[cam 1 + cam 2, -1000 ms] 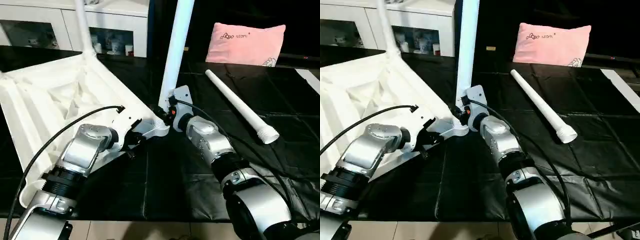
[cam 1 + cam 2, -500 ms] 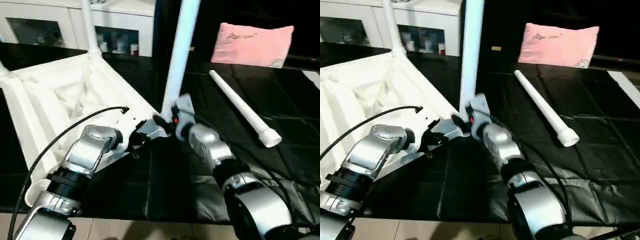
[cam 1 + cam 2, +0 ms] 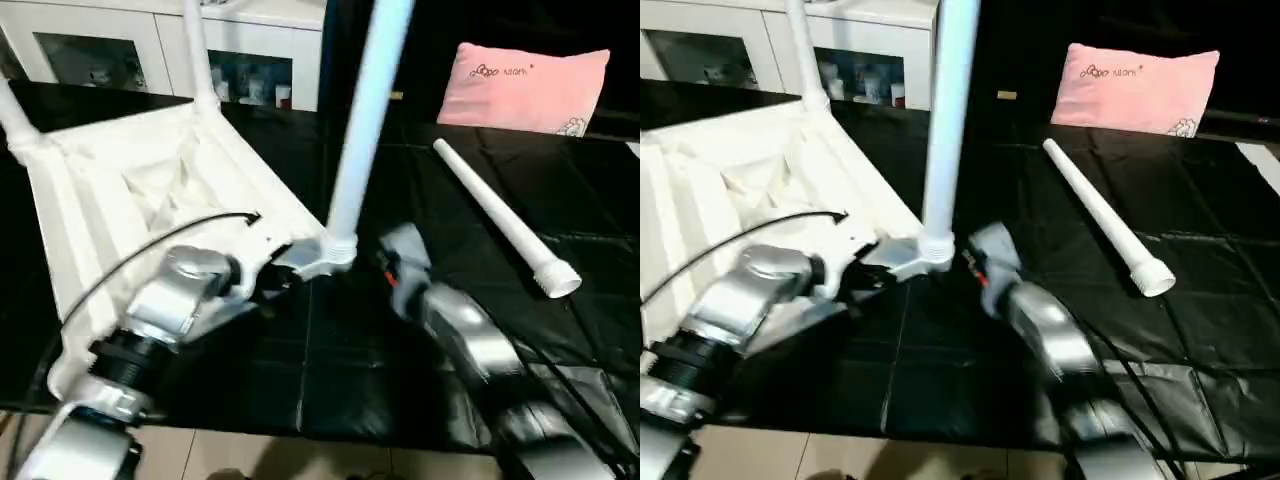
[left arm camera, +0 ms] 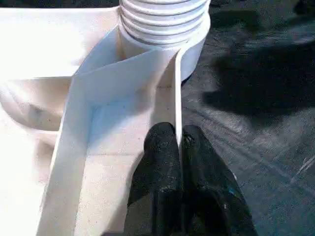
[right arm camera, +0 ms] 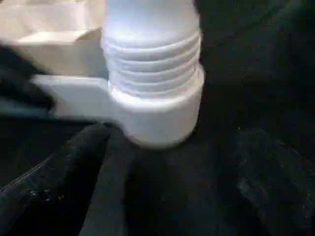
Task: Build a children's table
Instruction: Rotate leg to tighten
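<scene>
Desk [image 3: 560, 330], covered in creased black sheet, carries all items. White plastic rectangular tabletop [image 3: 120, 190], lying upside down on the robot's left part of the desk, ribbed underside up, round sockets at its corners. White glass-door cabinet [image 3: 110, 55], beyond the far edge of the desk, behind the tabletop. Pink rectangular fabric pillow [image 3: 530, 88], at the far right, well apart from the tabletop. Long white tapered round leg, standing [image 3: 362, 130], upright in the near corner socket [image 5: 157, 115], its ribbed threaded end seated in the socket collar. A second standing white leg [image 3: 198, 60], upright at the far corner of the tabletop; a third leg [image 3: 15, 120] shows at the far left corner. Loose white tapered leg [image 3: 500, 220], lying flat on the black sheet to the right of the tabletop, threaded wide end toward the near edge, touching nothing else. Left gripper [image 4: 179, 147], two black fingers pressed together on a thin upright rib of the tabletop just beside the near corner socket. Right gripper [image 3: 395, 262], blurred, near the base of the standing leg, to the right of the socket; its fingers are spread.
</scene>
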Robot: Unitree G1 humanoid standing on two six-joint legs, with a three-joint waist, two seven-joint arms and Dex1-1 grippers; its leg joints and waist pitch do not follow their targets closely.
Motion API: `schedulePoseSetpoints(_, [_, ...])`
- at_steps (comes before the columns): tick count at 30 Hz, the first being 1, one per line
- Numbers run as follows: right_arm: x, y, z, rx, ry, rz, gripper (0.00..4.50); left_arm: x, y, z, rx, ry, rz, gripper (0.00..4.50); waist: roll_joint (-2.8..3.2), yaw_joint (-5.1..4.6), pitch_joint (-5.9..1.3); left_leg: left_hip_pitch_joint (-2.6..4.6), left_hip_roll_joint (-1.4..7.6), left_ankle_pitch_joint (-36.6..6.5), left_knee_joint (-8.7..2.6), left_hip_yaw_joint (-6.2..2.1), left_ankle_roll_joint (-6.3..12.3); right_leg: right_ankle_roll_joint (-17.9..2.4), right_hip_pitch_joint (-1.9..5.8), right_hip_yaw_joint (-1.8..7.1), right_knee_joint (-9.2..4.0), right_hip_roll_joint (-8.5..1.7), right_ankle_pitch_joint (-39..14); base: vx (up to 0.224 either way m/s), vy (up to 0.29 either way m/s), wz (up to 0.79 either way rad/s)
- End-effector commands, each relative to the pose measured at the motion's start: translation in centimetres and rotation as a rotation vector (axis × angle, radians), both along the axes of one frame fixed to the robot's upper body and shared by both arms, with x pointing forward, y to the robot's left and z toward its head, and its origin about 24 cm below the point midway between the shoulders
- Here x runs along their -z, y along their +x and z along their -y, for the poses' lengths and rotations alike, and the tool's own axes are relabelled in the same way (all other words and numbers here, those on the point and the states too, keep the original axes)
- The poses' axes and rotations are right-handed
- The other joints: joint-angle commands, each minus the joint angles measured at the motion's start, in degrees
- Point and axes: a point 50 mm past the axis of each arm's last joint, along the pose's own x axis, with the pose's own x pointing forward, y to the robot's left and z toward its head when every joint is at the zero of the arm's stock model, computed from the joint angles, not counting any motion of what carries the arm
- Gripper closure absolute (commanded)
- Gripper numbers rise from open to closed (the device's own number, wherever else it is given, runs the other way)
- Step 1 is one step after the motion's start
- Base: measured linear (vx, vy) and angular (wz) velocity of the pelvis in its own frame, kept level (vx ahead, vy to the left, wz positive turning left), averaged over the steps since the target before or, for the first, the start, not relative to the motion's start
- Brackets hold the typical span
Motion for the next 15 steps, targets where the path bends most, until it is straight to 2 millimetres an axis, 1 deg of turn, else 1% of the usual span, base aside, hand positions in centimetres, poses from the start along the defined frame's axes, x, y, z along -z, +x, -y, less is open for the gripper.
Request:
schedulePoseSetpoints(1, [-1.4, -0.1, 0.0, -0.059, 0.019, 0.054, 0.02, -0.9, 0.3, 0.7, 0.074, -0.002, 0.048, 4.5, 1.01, 0.29, -3.96, 0.14, 1.22, -7.3, -3.37, -0.06, 2.22, -12.2, 3.8, 2.93, -3.72, -4.07, -2.4, 0.0, 0.0, 0.0])
schedulePoseSetpoints(2, [-1.5, -0.2, 0.1, -0.068, 0.024, 0.056, 0.02, -0.8, 0.3, 0.7, 0.085, 0.002, 0.049, 4.5, 0.92, 0.25, -4.0, 0.09, 1.27, -6.9, -3.33, -0.07, 2.53, -12.5, 3.84, 2.95, -3.56, -4.15, -1.3, 0.0, 0.0, 0.0])
schedulePoseSetpoints(4, [-1.7, -0.4, 0.4, -0.082, 0.025, 0.06, 0.02, -0.7, 0.2, 0.7, 0.103, 0.011, 0.051, 4.5, 0.89, 0.27, -3.96, 0.12, 1.22, -7.2, -3.29, -0.01, 2.67, -12.8, 3.8, 2.91, -3.63, -4.16, -1.9, 0.0, 0.0, 0.0])
schedulePoseSetpoints(5, [-2.0, -0.6, 1.2, -0.114, 0.014, 0.069, 0.02, -0.6, 0.1, 0.7, 0.146, 0.017, 0.049, 4.5, 0.84, 0.4, -3.88, 0.2, 1.19, -7.6, -3.28, 0.01, 2.88, -12.6, 3.74, 2.9, -3.88, -4.15, -3.0, 0.0, 0.0, 0.0])
schedulePoseSetpoints(6, [-2.3, -0.7, 1.9, -0.139, 0.007, 0.073, 0.02, -0.5, -0.1, 0.8, 0.186, 0.017, 0.047, 4.5, 0.86, 0.65, -3.89, 0.38, 1.33, -7.6, -3.23, 0.09, 2.92, -12.7, 3.59, 2.99, -3.85, -4.24, -3.1, 0.0, 0.0, 0.0])
schedulePoseSetpoints(8, [-2.4, -0.7, 2.1, -0.147, 0.006, 0.075, 0.02, -0.5, -0.1, 0.8, 0.201, 0.019, 0.049, 4.5, 0.86, 1.07, -3.98, 0.34, 1.4, -7.1, -3.23, 0.07, 2.69, -12.7, 3.66, 2.95, -3.65, -4.27, -2.8, 0.0, 0.0, 0.0])
schedulePoseSetpoints(9, [-2.6, -0.8, 2.4, -0.169, 0.003, 0.076, 0.02, -0.4, -0.2, 0.8, 0.225, 0.021, 0.046, 4.5, 0.73, 1.25, -4.01, 0.36, 1.35, -7.1, -3.18, 0.11, 2.63, -12.8, 3.66, 2.92, -3.61, -4.22, -2.6, 0.0, 0.0, 0.0])
schedulePoseSetpoints(10, [-3.0, -0.8, 2.9, -0.206, -0.006, 0.079, 0.02, -0.2, -0.4, 0.7, 0.256, 0.02, 0.033, 4.5, 0.75, 1.35, -3.95, 0.32, 1.32, -7.2, -3.21, 0.09, 2.71, -12.7, 3.68, 2.91, -3.63, -4.22, -2.8, 0.0, 0.0, 0.0])
schedulePoseSetpoints(11, [-3.0, -0.8, 2.9, -0.206, -0.006, 0.079, 0.02, -0.2, -0.4, 0.7, 0.256, 0.02, 0.033, 4.5, 0.96, 1.55, -4.02, 0.43, 1.4, -7.6, -3.18, 0.09, 2.73, -12.7, 3.67, 2.91, -3.66, -4.29, -2.9, 0.0, 0.0, 0.0])
schedulePoseSetpoints(12, [-3.3, -0.8, 3.3, -0.249, -0.018, 0.081, 0.02, -0.1, -0.5, 0.7, 0.292, 0.018, 0.025, 4.5, 0.8, 1.63, -3.95, 0.51, 1.38, -7.9, -3.17, 0.13, 2.79, -12.9, 3.58, 2.88, -3.71, -4.22, -3.0, 0.0, 0.0, 0.0])
schedulePoseSetpoints(13, [-3.6, -0.9, 3.6, -0.284, -0.028, 0.08, 0.02, -0.1, -0.7, 0.7, 0.327, 0.017, 0.024, 4.5, 0.74, 1.69, -3.99, 0.38, 1.33, -7.9, -3.15, 0.08, 2.93, -12.8, 3.76, 2.85, -3.7, -4.26, -3.1, 0.0, 0.0, 0.0])
schedulePoseSetpoints(15, [-4.3, -0.9, 4.0, -0.371, -0.049, 0.074, 0.02, -0.2, -1.1, 0.6, 0.423, 0.014, 0.001, 4.5, 0.81, 1.9, -4.04, 0.39, 1.39, -7.2, -3.09, 0.07, 3.06, -13.0, 3.77, 2.83, -3.5, -4.29, -2.2, 0.0, 0.0, 0.0])
